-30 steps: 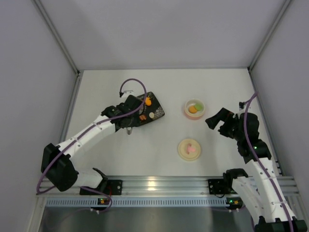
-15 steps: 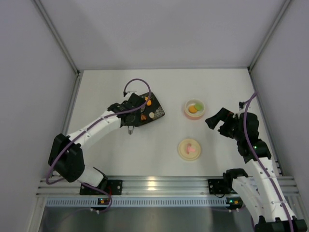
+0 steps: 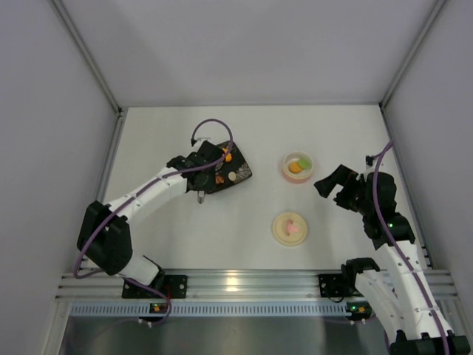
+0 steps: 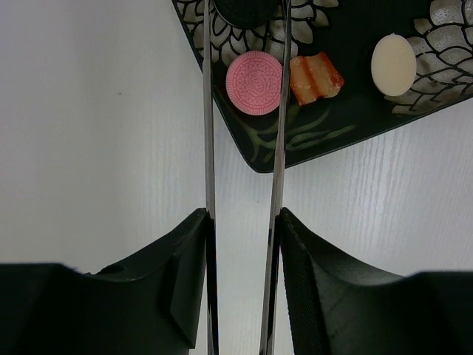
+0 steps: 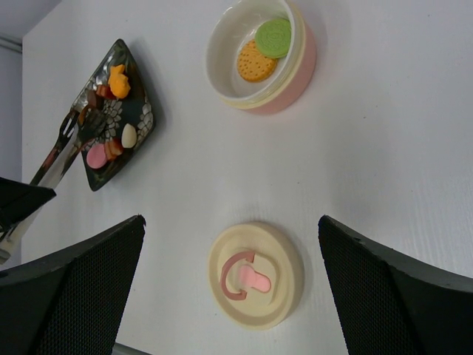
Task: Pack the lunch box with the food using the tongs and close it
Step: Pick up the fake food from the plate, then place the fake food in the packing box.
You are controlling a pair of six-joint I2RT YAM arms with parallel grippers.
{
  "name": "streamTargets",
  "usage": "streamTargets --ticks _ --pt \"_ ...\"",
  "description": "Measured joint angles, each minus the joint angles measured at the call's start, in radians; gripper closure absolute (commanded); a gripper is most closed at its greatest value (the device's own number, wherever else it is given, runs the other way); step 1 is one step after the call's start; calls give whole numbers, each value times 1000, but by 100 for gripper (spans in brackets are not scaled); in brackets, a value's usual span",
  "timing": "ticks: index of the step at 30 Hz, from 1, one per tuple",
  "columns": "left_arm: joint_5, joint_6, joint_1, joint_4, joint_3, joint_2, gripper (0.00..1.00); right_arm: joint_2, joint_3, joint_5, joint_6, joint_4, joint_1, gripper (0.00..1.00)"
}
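Left arm: stretched from its base at the near left edge diagonally out to the dark floral plate [image 4: 347, 118], with the wrist over the plate's near corner.
Left claw [image 4: 242, 222]: clenched on the tongs [image 4: 208, 133], one finger pressed against the outside of each blade.
Tongs: the blades run nearly parallel out over the plate, either side of a pink biscuit [image 4: 254, 83]. The right blade crosses that biscuit's edge.
Right arm: folded along the right side, its claw raised over the counter [image 3: 244, 133] to the right of the lunch box and lid.
Right claw [image 5: 229, 222]: released, fingers spread wide, nothing between them.
Lunch box [image 5: 299, 74]: upright on the counter, uncovered, holding an orange biscuit [image 5: 256, 63] and a green biscuit [image 5: 274, 35].
Lid [image 5: 256, 275]: flat on the counter, knob up, nearer the arms than the lunch box and apart from it.
Food on plate: the pink biscuit, a striped brown piece [image 4: 315, 76] just beside it, a cream oval [image 4: 393, 65] and an orange piece [image 5: 118, 81].
Cut off: a black biscuit [image 4: 247, 9] and the tong tips run past the top edge of the left wrist view.
Unclear: whether the blades press the pink biscuit.
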State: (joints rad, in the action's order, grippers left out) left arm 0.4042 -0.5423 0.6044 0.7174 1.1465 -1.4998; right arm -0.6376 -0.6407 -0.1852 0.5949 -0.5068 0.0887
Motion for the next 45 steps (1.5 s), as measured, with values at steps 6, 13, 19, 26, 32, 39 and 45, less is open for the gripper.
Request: streamTargets --ticks 6,13,19,26,32,39,45 --pt "-5 11 0 -2 19 -21 62 0 2 0 0 3 0 0" --pt "-26 14 -1 2 37 -28 65 1 7 0 0 5 0 1" --pt "-67 13 1 22 73 -3 64 1 7 0 0 5 0 1" --pt "-79 6 65 62 139 44 64 1 8 0 4 5 0 1" --pt "-70 -11 195 82 264 16 64 1 8 1 4 4 0 0" --pt "-70 -13 330 78 478 -161 64 15 7 10 2 -2 0 0" --pt "-76 -9 368 69 593 -313 64 29 3 35 -3 -13 0 1"
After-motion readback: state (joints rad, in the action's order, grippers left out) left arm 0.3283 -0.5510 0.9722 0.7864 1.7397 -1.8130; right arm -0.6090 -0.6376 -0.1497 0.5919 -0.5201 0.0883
